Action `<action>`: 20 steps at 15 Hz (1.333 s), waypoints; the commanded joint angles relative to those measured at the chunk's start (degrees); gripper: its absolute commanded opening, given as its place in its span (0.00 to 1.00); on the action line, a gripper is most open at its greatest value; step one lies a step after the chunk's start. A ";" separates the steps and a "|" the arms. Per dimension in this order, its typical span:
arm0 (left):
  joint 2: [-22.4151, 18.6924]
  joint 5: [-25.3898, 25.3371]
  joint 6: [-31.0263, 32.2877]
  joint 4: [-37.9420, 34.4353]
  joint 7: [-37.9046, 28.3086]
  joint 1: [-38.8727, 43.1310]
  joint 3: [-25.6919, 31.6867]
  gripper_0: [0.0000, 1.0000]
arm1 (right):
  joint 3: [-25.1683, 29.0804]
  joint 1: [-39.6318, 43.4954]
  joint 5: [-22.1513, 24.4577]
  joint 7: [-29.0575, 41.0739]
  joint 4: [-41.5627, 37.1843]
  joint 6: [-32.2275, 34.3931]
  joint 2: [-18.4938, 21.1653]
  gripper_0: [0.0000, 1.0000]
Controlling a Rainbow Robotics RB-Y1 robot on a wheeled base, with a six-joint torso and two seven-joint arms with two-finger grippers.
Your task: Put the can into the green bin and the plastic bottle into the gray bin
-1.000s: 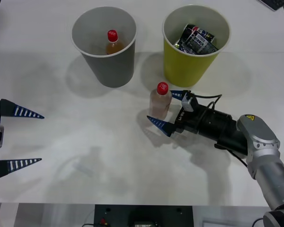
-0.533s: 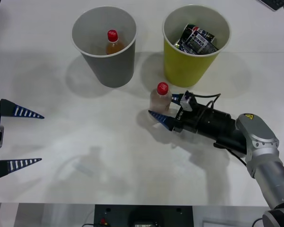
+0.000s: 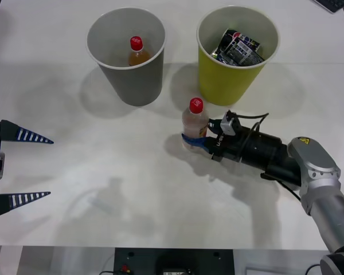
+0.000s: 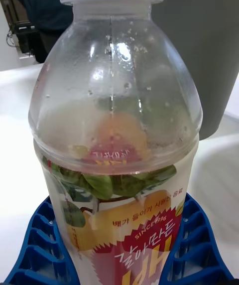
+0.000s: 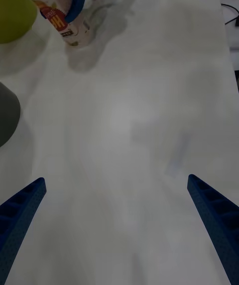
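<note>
Right gripper (image 3: 198, 136) at centre-right of the front view, reaching in from the lower right, blue fingers (image 4: 37, 245) closed in against both sides of the bottle's (image 3: 194, 121) lower body. Bottle upright on the table (image 3: 132, 189), red cap up, just below the green bin (image 3: 237, 54) and beside it, not touching so far as can be told. From the right wrist view, bottle body clear with droplets inside, pale printed label (image 4: 124, 230) low down, ribbed pads pressed to that label on either side; base looks to be on the table, though hidden by the fingers from above.

Can (image 3: 238, 48) lying tilted inside the green bin at upper right. Gray bin (image 3: 126, 54) at upper centre-left, well apart from the gripper, with a red-capped bottle of orange liquid (image 3: 137, 52) standing inside.

Left gripper (image 3: 11, 167) at the left edge of the front view, high over bare table, fingers spread wide with nothing between them. In the left wrist view, the two blue tips (image 5: 22, 205) at the lower corners, the gripped bottle (image 5: 55, 8) and green bin (image 5: 12, 8) at upper left.
</note>
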State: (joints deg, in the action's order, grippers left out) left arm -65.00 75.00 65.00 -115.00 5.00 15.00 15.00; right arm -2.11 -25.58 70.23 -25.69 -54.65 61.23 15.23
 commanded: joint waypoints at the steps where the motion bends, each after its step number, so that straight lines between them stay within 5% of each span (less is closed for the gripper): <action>1: 0.00 0.00 0.00 0.00 0.00 0.00 0.00 0.98 | 0.00 0.09 -0.35 1.17 -1.24 2.23 1.64 0.00; 5: 0.00 0.00 0.00 0.00 0.00 0.00 0.00 0.98 | -0.08 1.67 4.39 10.57 -8.45 4.77 4.72 0.00; 12: 0.00 0.00 0.00 0.00 0.00 0.00 0.00 0.98 | 0.00 13.89 21.88 43.18 -40.27 1.08 11.75 0.00; 20: 0.00 0.00 0.00 0.00 0.00 0.00 0.00 0.98 | -0.17 15.12 26.89 70.25 -54.68 1.08 20.89 0.00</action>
State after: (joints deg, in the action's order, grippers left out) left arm -65.00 75.00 65.00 -115.00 5.00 15.00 15.00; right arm -2.27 -10.52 96.54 42.17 -107.97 62.29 35.15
